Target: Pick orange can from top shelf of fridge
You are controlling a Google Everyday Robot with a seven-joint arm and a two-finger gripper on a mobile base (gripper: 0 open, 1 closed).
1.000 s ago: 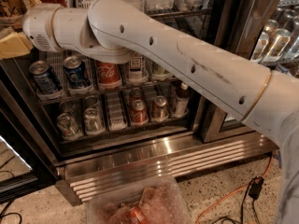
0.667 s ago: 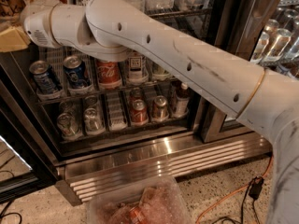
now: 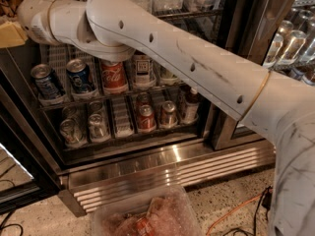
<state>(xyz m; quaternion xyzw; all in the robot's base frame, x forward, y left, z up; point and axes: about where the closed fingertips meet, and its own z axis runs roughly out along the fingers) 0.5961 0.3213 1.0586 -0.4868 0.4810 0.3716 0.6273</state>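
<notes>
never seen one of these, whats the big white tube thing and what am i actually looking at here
The big white tube is a mobile robot's arm. There is one picture, from a single camera looking along the arm; where the camera is mounted is not known. The arm reaches across the front of a drinks fridge. Its hand is the yellowish part at the far left edge, level with the upper racks. It is mostly cut off, so I cannot tell whether it holds anything. On the wire racks stand blue cans and a red Coca-Cola can, with silver-topped cans one rack lower. A clear plastic bin sits on the floor in front. The orange can it is meant to fetch does not show clearly.
</notes>
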